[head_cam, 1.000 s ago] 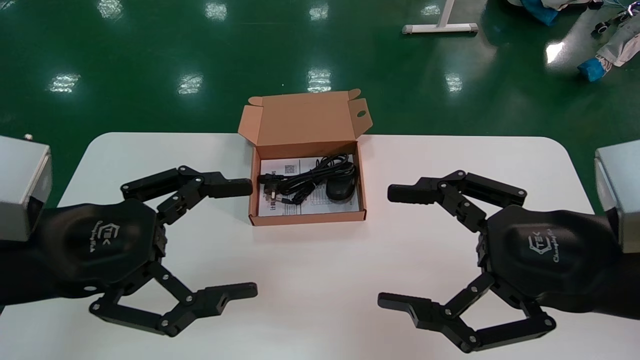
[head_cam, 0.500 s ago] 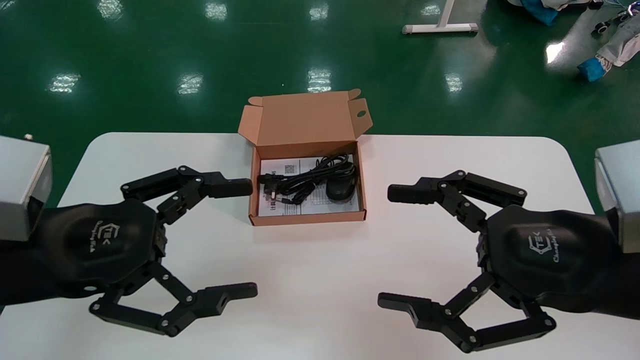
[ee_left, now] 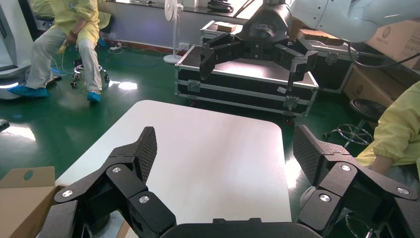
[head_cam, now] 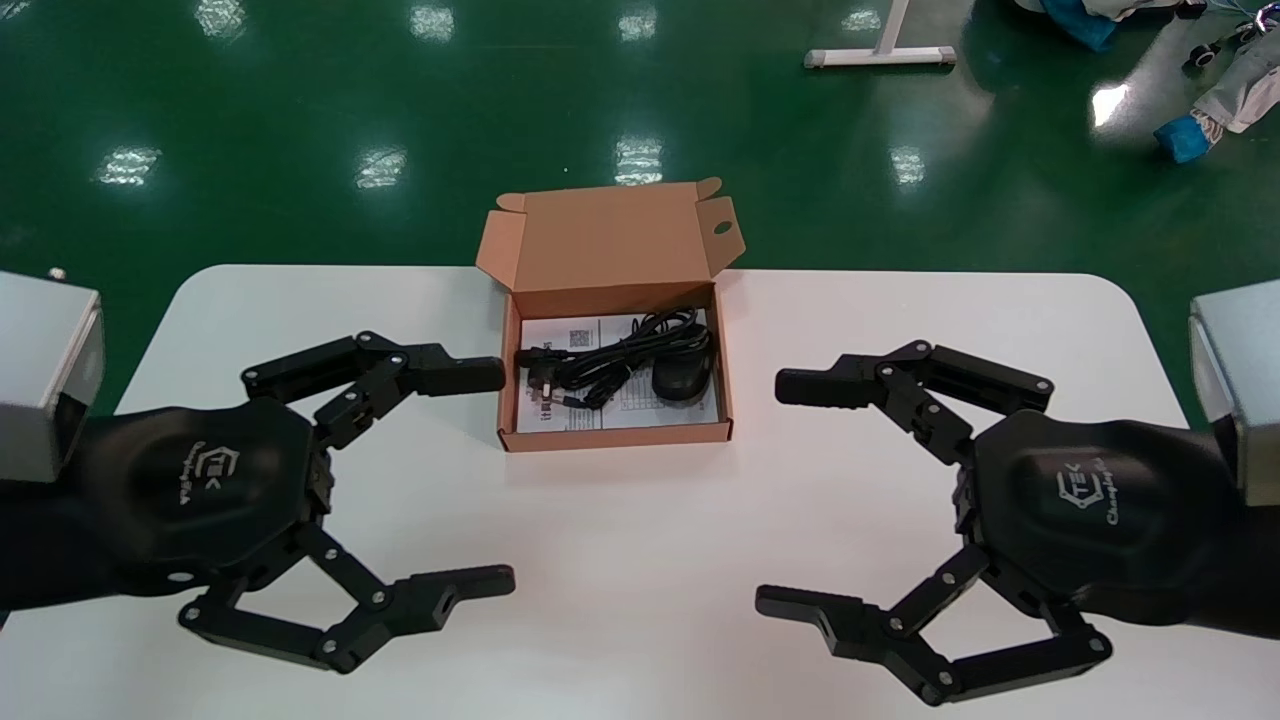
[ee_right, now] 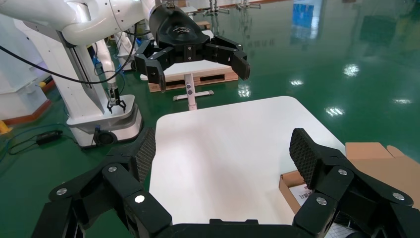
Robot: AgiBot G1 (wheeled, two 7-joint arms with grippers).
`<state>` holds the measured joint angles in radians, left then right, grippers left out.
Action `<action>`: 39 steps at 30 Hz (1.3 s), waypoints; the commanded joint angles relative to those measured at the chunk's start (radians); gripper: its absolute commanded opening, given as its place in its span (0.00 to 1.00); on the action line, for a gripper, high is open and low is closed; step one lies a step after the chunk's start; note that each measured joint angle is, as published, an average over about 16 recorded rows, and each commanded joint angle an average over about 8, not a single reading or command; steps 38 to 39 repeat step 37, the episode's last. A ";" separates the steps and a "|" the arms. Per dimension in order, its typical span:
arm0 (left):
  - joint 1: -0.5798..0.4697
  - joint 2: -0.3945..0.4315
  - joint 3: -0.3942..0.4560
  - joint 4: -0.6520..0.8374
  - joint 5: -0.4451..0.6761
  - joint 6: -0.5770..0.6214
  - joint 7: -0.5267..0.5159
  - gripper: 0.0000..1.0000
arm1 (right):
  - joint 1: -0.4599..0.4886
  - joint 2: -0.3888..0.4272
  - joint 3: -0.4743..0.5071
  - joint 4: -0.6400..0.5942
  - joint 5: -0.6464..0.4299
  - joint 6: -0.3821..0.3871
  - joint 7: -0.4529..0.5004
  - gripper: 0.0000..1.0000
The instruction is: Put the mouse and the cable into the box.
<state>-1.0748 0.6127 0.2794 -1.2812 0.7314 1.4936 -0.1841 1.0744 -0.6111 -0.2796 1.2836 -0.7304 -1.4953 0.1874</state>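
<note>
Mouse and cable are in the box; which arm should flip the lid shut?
Left, probably. The left gripper, jaws open, is high above the table but nearer the box; the right gripper, also open, sits farther off.

The head camera looked steeply down from above onto the white table point(head_cam: 640, 520) and cardboard box point(head_cam: 615, 437). The left wrist camera sat close behind the left gripper point(ee_left: 225, 148), facing across the table toward the right gripper point(ee_left: 250, 64); the right wrist camera mirrored it. All views shared tabletop and box.
</note>
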 commanded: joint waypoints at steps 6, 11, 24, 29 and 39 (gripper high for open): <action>0.000 0.000 0.000 0.000 0.000 0.000 0.000 1.00 | 0.000 0.000 0.000 0.000 0.000 0.000 0.000 1.00; 0.000 0.000 0.000 0.000 0.000 0.000 0.000 1.00 | 0.000 0.000 0.000 0.000 0.000 0.000 0.000 1.00; 0.000 0.000 0.000 0.000 0.000 0.000 0.000 1.00 | 0.000 0.000 0.000 0.000 0.000 0.000 0.000 1.00; 0.000 0.000 0.000 0.000 0.000 0.000 0.000 1.00 | 0.000 0.000 0.000 0.000 0.000 0.000 0.000 1.00; 0.000 0.000 0.000 0.000 0.000 0.000 0.000 1.00 | 0.000 0.000 0.000 0.000 0.000 0.000 0.000 1.00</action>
